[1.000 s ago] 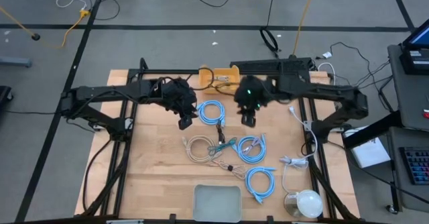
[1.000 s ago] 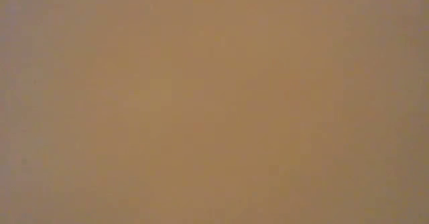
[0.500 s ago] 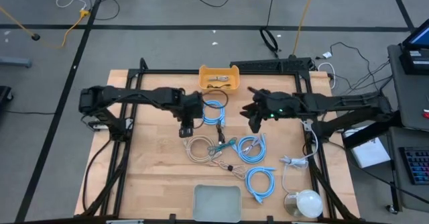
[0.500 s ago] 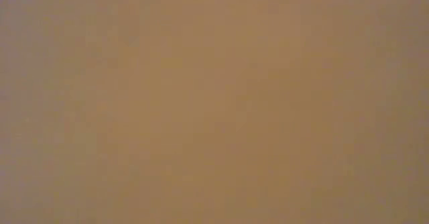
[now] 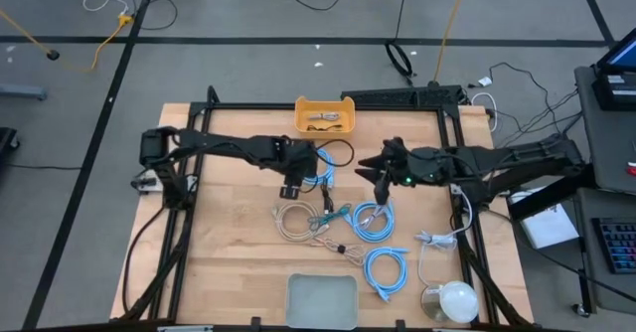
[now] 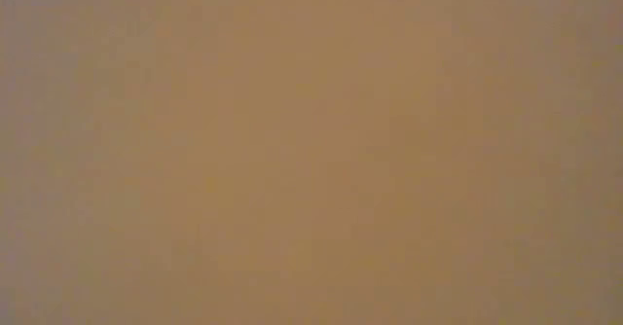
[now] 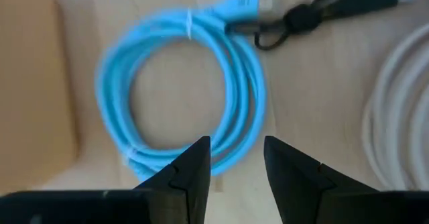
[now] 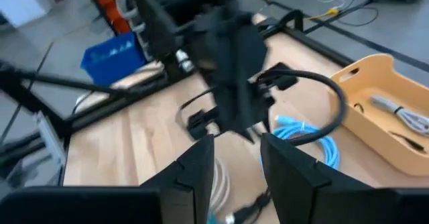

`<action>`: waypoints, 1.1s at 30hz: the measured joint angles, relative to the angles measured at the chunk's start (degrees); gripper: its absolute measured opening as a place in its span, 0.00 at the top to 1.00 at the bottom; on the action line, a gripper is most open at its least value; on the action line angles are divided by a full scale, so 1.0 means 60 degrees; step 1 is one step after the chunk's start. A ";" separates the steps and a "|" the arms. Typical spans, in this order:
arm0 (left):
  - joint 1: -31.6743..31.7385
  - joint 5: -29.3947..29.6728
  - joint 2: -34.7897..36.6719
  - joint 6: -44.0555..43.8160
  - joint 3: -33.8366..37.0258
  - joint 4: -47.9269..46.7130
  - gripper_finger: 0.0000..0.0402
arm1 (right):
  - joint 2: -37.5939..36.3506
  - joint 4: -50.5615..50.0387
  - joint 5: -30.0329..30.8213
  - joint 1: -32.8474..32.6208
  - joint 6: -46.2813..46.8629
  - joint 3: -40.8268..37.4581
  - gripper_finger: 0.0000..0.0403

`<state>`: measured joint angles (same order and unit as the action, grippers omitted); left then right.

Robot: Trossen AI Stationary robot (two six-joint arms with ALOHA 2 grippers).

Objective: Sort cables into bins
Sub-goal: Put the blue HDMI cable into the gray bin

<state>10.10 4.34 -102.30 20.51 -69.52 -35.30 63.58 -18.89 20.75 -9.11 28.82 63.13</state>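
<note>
Now both pincers slightly parted, empty: left pincer (image 7: 236, 158) above light-blue cable (image 7: 181, 96).

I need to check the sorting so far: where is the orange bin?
In the high view, the orange bin sits at the table's far edge, centred between both arms, beyond the blue cable.

Place: a robotics lab or workshop.
Floor: grey floor (image 5: 248, 69) marked with black tape lines, loose cords trailing across it.
Workbench: pale wooden tabletop (image 5: 229, 243) in a black metal frame (image 5: 328, 106), two dark arms mounted on it.
Equipment: a laptop computer (image 5: 616, 74) on a side stand.
Storage: a blue plastic crate (image 8: 112, 55) beyond the table.
</note>
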 joint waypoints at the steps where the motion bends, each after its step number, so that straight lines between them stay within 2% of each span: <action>1: 0.0077 -0.0054 -0.0137 -0.0146 0.0000 -0.0073 0.64 | -0.0142 -0.0223 -0.0021 -0.0061 0.0004 0.0000 0.71; 8: 0.0266 -0.0131 -0.0763 -0.0317 -0.0006 0.0350 0.64 | -0.1461 -0.0538 0.0122 -0.0583 -0.0394 -0.0002 0.71; 15: 0.0100 -0.0030 -0.0747 -0.0033 -0.0029 0.0840 0.64 | -0.2297 -0.0806 0.1336 -0.0743 -0.0399 0.0004 0.71; 19: 0.0096 -0.0434 -0.0931 0.0234 -0.0038 0.0959 0.64 | -0.2217 -0.0874 0.2018 -0.0759 0.0014 0.0004 0.71; 28: 0.0068 -0.1038 -0.1769 0.0760 -0.0091 0.0980 0.64 | -0.1363 -0.0480 0.2027 -0.0772 0.0366 0.0007 0.71; 33: 0.0051 -0.1043 -0.1920 0.0372 -0.0080 0.0917 0.67 | -0.1141 -0.0369 0.2017 -0.0779 0.0406 0.0004 0.71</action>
<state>10.41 -1.91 -113.82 22.74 -70.00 -29.80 56.73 -21.11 32.86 -13.78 31.26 63.16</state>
